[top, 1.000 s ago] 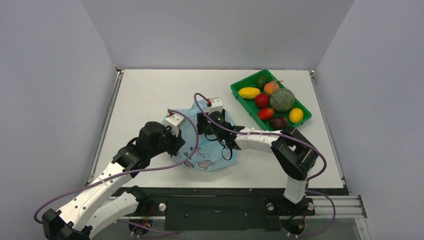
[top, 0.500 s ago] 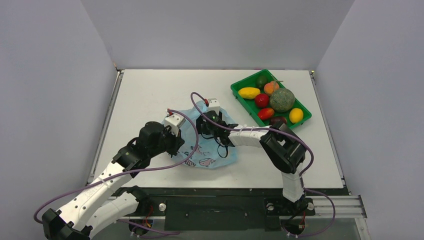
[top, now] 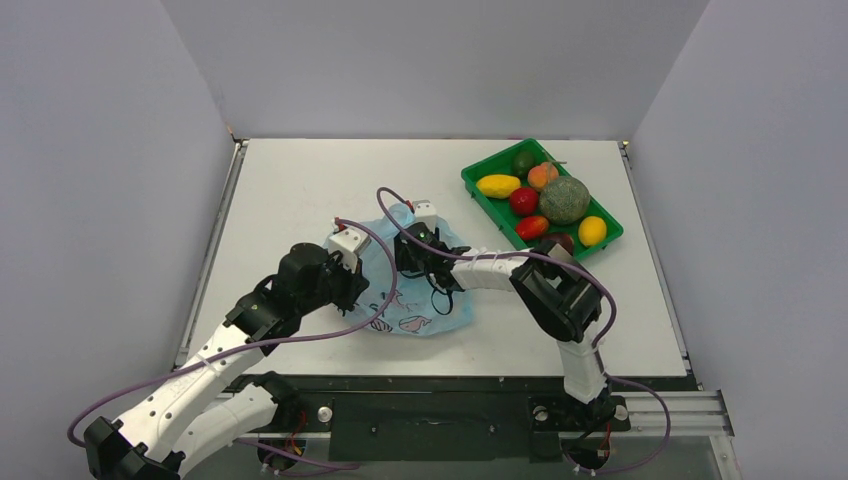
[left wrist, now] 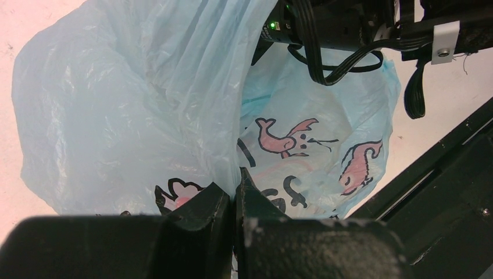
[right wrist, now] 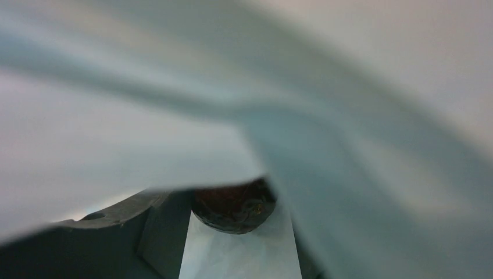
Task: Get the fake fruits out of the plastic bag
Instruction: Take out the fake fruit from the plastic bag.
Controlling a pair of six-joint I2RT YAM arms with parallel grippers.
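Observation:
The light-blue plastic bag with fish drawings lies mid-table and fills the left wrist view. My left gripper is shut, pinching a fold of the bag's left edge; it also shows in the top view. My right gripper is inside the bag's mouth. In the right wrist view a dark purple-brown fruit sits between its open fingertips, with bag film draped over the lens and the right finger hidden. A peach and a red-orange elongated fruit lie in the tray.
A green tray at the back right holds two yellow fruits, a red one, a large green melon and a dark fruit by my right elbow. The right arm's cable loops over the bag.
My right gripper has moved down, deeper into the bag, and its elbow has folded closer. The left arm has held still, keeping its grip on the bag.

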